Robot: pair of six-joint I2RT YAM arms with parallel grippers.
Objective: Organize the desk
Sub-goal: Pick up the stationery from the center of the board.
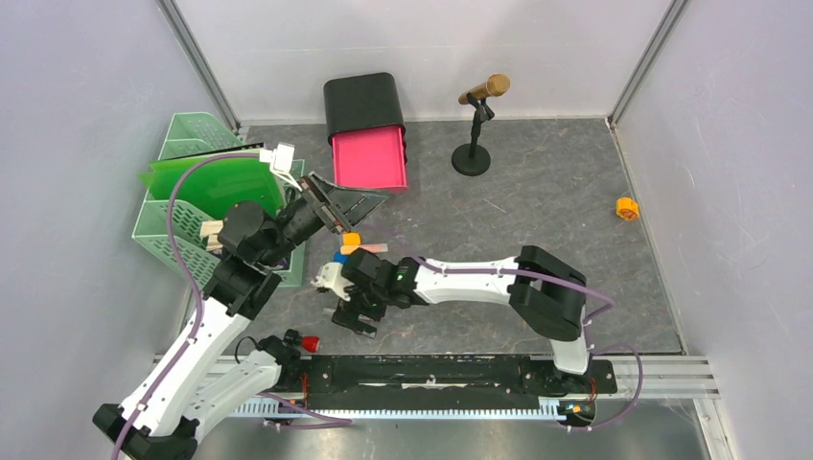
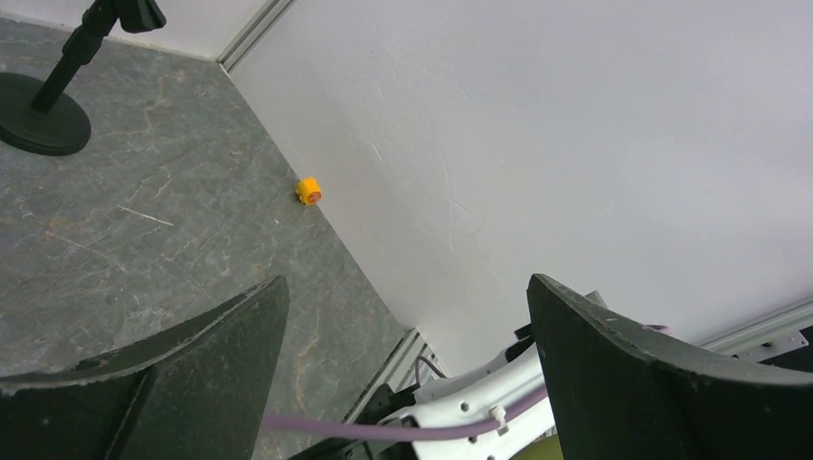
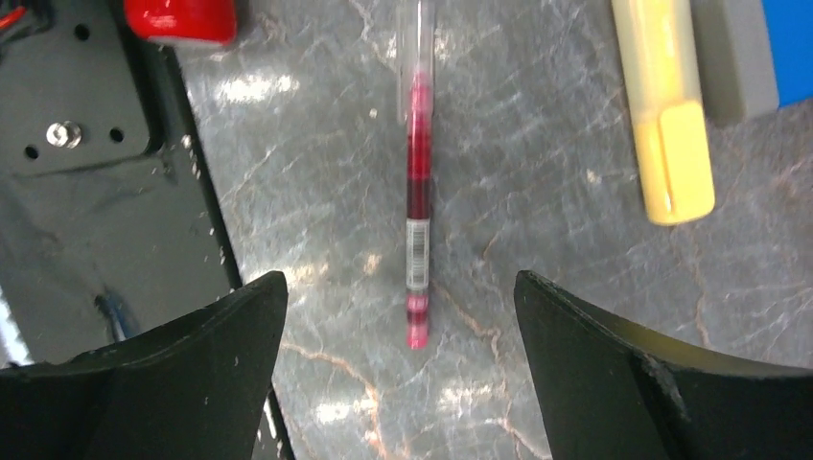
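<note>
Wide-open fingers of the right pincer (image 3: 400, 287) framed the lower corners of its wrist view, empty. Between them, up the frame's centre, a red pen (image 3: 417, 192) lay lengthwise on the grey surface (image 3: 537, 316), crosswise to their closing. Farther off, the left pincer (image 2: 407, 307) gaped empty too.

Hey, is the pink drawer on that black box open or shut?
Open. The pink drawer juts out of the black box, its inside exposed.
</note>
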